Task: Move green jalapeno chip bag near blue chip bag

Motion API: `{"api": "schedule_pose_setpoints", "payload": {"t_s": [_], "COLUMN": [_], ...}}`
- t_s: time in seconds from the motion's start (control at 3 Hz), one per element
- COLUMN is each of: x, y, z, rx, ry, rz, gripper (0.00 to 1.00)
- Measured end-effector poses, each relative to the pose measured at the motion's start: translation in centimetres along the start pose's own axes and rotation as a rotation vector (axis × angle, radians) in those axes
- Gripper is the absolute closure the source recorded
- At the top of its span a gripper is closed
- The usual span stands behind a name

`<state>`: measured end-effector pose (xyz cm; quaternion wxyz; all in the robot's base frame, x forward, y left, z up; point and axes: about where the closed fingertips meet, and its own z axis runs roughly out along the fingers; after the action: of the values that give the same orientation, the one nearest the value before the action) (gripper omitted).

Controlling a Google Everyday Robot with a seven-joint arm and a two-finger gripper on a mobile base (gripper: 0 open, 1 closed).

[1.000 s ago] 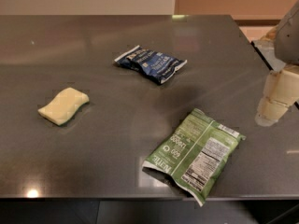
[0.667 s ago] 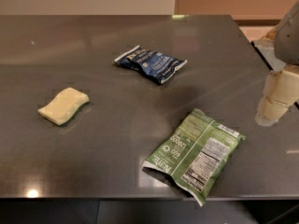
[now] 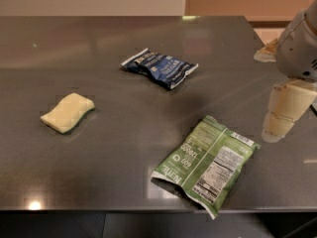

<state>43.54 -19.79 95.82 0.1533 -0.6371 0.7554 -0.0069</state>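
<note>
The green jalapeno chip bag (image 3: 208, 163) lies flat on the dark table near its front edge, right of centre, with its white nutrition label facing up. The blue chip bag (image 3: 160, 67) lies farther back, near the middle of the table. My gripper (image 3: 275, 129) hangs at the right edge of the view, well above the table. It is to the right of the green bag and apart from it, holding nothing.
A pale yellow sponge (image 3: 67, 112) lies on the left side of the dark table (image 3: 99, 172). The table's front edge runs along the bottom of the view, and its right edge is behind the arm (image 3: 299, 48).
My gripper has shifted slightly to the left, toward the green bag. The bags and the sponge have not moved.
</note>
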Motion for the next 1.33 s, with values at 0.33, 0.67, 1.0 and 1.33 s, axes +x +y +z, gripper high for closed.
{"api": "schedule_pose_setpoints", "payload": {"t_s": [0.33,0.67,1.0,1.33], "x": [-1.0,-2.0,-2.6,-2.7], "y": [1.7,2.8,2.9,3.0], "z": [2.7,5.9,9.0,11.7], "rx": [-0.059,-0.093,-0.097,-0.118], "ry": [-0.044,-0.091,-0.115,-0.124], "rz": [-0.080,-0.171,-0.251,-0.305], "gripper": [0.00,0.00,0.00,0.00]}}
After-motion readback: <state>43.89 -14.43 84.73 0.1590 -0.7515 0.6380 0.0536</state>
